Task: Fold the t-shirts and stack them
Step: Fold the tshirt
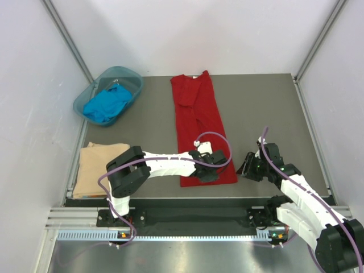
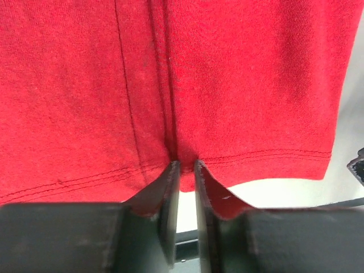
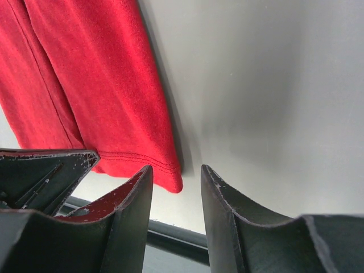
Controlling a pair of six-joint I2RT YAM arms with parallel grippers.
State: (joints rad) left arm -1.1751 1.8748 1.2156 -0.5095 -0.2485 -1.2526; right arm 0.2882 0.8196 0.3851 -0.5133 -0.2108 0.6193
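A deep red t-shirt [image 1: 196, 114], folded into a long strip, lies in the middle of the table with its neck at the far end. My left gripper [image 1: 203, 175] is at its near hem. In the left wrist view the jaws [image 2: 186, 165] stand narrow, with the puckered hem of the red t-shirt [image 2: 227, 85] pinched between the tips. My right gripper [image 1: 243, 169] is just right of the shirt's near right corner [image 3: 170, 181]; it [image 3: 177, 170] stands open with nothing between its fingers. A folded tan t-shirt [image 1: 96, 168] lies at the near left. A bright blue t-shirt [image 1: 105, 104] is bunched in the basin.
The translucent teal basin [image 1: 135, 78] stands at the far left corner of the grey table [image 1: 267, 108]. White walls close in on both sides and at the back. The table's near edge runs just below the red hem.
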